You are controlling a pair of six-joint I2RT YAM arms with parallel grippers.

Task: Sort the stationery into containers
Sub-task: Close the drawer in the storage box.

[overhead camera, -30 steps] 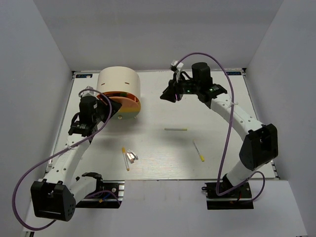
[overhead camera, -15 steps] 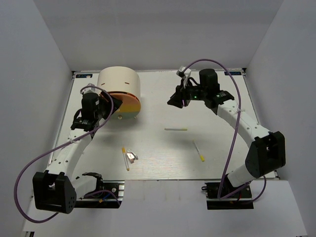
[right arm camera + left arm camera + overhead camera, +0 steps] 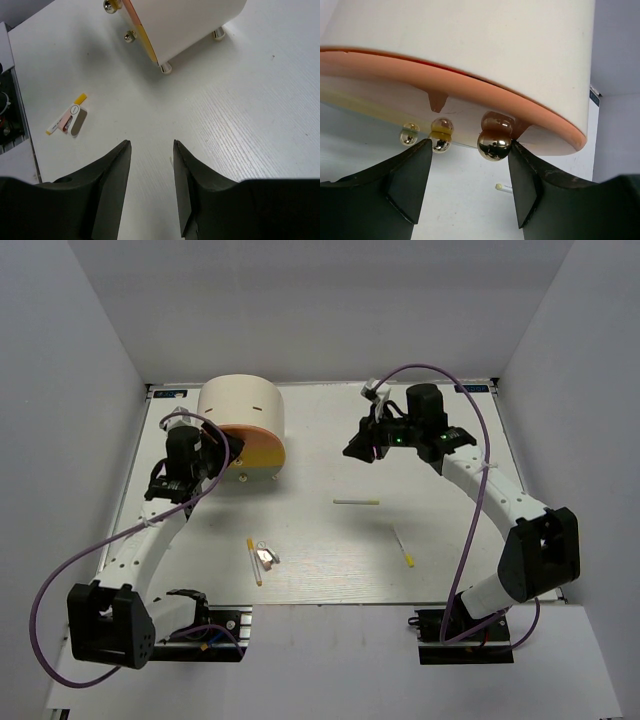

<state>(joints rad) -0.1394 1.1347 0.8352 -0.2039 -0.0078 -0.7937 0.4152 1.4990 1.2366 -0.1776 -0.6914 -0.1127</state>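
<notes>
"How far along is the sorting?"

"Unfinished, I'd say. A white stick (image 3: pixel 356 501), a yellow-tipped stick (image 3: pixel 403 547), a yellow pencil (image 3: pixel 253 561) and a pinkish clip (image 3: pixel 266 558) lie loose on the tabletop (image 3: pixel 450 530)."

"And the hands?"

"The left hand (image 3: pixel 468 167) is spread wide at the knob (image 3: pixel 494 144) of the cabinet's (image 3: pixel 240 405) orange drawer (image 3: pixel 380 67). The right hand (image 3: pixel 150 165) hovers parted and empty."

"The surroundings?"

"A white wood-grain surface and plain grey walls (image 3: pixel 300 310)."

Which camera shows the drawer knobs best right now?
Left wrist: the knobs sit close and sharp inside the left claw. Top view shows them as specks under the cabinet; right wrist catches two, small, near its top edge.
</notes>
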